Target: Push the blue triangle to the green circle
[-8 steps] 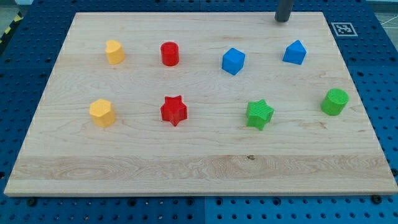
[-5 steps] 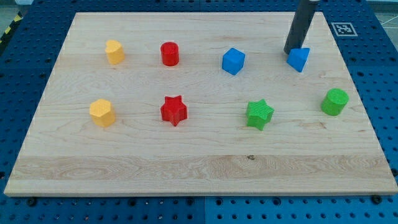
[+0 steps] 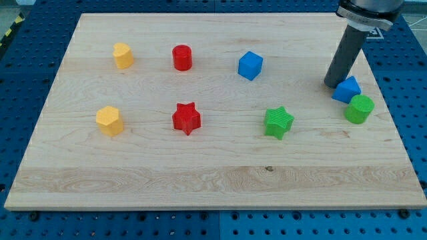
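Observation:
The blue triangle (image 3: 347,89) lies at the view's right, touching or almost touching the green circle (image 3: 359,109) just below and right of it. My dark rod comes down from the view's top right. My tip (image 3: 332,84) rests on the board right against the triangle's upper left side.
A blue cube (image 3: 250,65), a green star (image 3: 279,123), a red star (image 3: 186,118), a red cylinder (image 3: 182,57) and two yellow blocks (image 3: 123,55) (image 3: 109,121) lie on the wooden board (image 3: 200,173). The board's right edge is close to the green circle.
My tip came down from the view's top and slid down and right, pushing the blue triangle from the upper right down next to the green circle.

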Controlling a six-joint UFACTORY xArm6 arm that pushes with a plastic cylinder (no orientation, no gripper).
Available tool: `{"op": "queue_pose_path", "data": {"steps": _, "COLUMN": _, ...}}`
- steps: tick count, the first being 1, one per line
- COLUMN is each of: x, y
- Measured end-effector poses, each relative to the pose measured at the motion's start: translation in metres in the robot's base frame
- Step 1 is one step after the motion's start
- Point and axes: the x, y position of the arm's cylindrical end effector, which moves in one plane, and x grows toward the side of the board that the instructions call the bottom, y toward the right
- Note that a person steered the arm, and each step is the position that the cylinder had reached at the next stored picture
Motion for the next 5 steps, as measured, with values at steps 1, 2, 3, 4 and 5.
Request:
{"op": "queue_pose_path", "data": {"steps": 1, "x": 0.0, "y": 0.009}}
{"op": "queue_pose_path", "data": {"steps": 2, "x": 0.0, "y": 0.015}}
{"op": "queue_pose_path", "data": {"steps": 3, "x": 0.0, "y": 0.015}}
{"op": "queue_pose_path", "data": {"steps": 4, "x": -0.001, "y": 0.015}}
{"op": "queue_pose_path", "data": {"steps": 5, "x": 0.031, "y": 0.015}}
